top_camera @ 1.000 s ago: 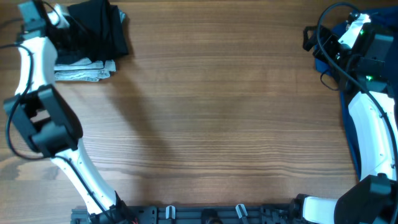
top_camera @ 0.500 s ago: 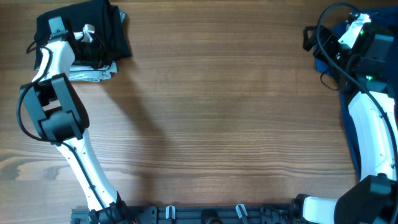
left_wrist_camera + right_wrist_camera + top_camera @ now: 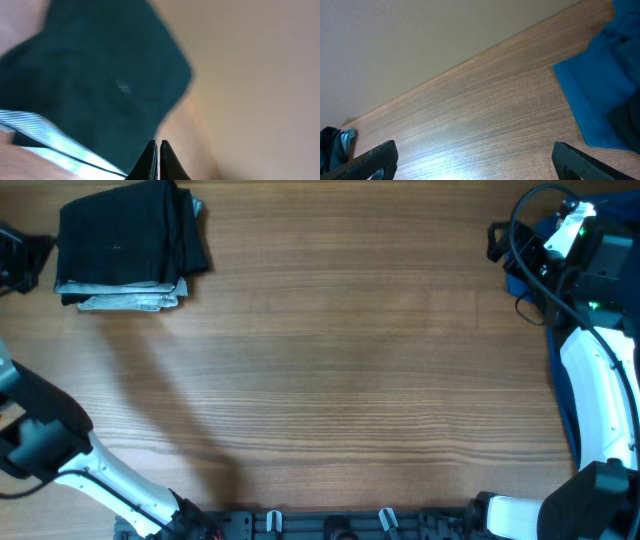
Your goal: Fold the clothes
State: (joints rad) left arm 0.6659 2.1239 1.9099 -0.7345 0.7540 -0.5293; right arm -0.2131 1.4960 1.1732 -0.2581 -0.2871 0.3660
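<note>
The clothes, black shorts (image 3: 125, 235), lie folded in a neat stack at the table's back left, on top of a pale cloth (image 3: 130, 302). My left gripper (image 3: 22, 260) is at the left edge of the overhead view, just left of the stack and clear of it. In the left wrist view the left gripper (image 3: 158, 159) is shut with nothing between its fingers, and the black shorts (image 3: 100, 85) show blurred beyond it. My right gripper (image 3: 477, 165) stands wide open over bare wood; from overhead the right gripper (image 3: 497, 242) is at the back right.
A pale striped cloth edge (image 3: 50, 142) shows under the black stack. Blue cloth (image 3: 520, 285) lies by the right arm at the table's right side, and the same blue cloth (image 3: 600, 95) shows in the right wrist view. The arm bases stand along the front edge (image 3: 320, 525).
My left arm has swung off the black stack to the table's left edge, leaving the stack uncovered and flat. The right arm has not moved.
</note>
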